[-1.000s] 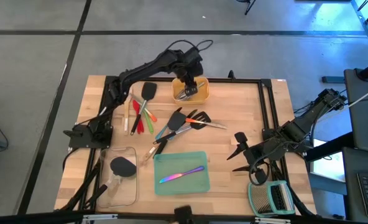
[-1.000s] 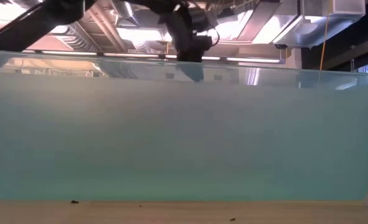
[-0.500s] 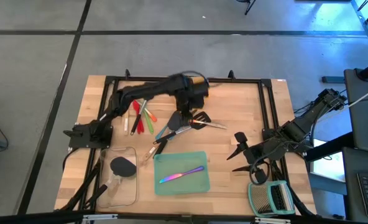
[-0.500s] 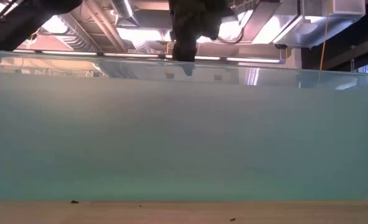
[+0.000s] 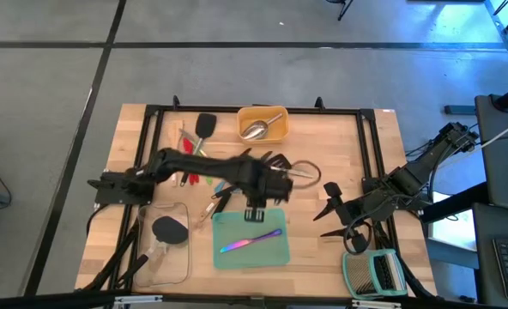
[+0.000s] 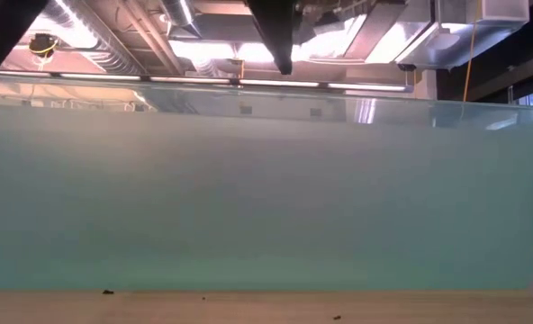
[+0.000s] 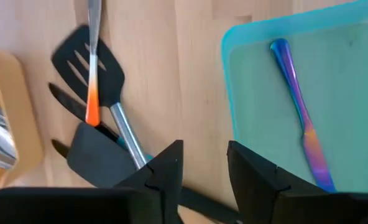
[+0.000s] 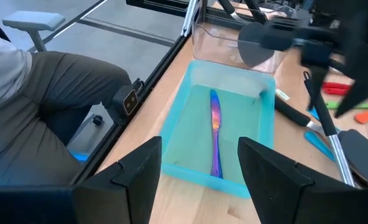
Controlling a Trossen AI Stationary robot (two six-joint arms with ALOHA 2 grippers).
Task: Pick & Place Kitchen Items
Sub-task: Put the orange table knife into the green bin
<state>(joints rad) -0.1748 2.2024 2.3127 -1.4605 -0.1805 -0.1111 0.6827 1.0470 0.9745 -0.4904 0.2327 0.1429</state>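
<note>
My left gripper hangs open, pointing down, over the far rim of the teal tray; its fingers hold nothing. An iridescent knife lies flat in that tray. A steel scoop lies in the yellow tray at the far side. Black turners and coloured-handled tools lie heaped at the table's middle, red and green ones to their left. A black spatula lies in the clear tray. My right gripper waits open at the right.
A green-framed slatted rack stands at the near right corner. Another black spatula lies left of the yellow tray. The teal tray's wall fills the low view. A person's legs show beyond the table's near edge.
My left gripper has swung from above the yellow tray toward the table's near edge, passing over the heap of utensils, and now hangs at the teal tray's far rim. The steel scoop stays in the yellow tray.
</note>
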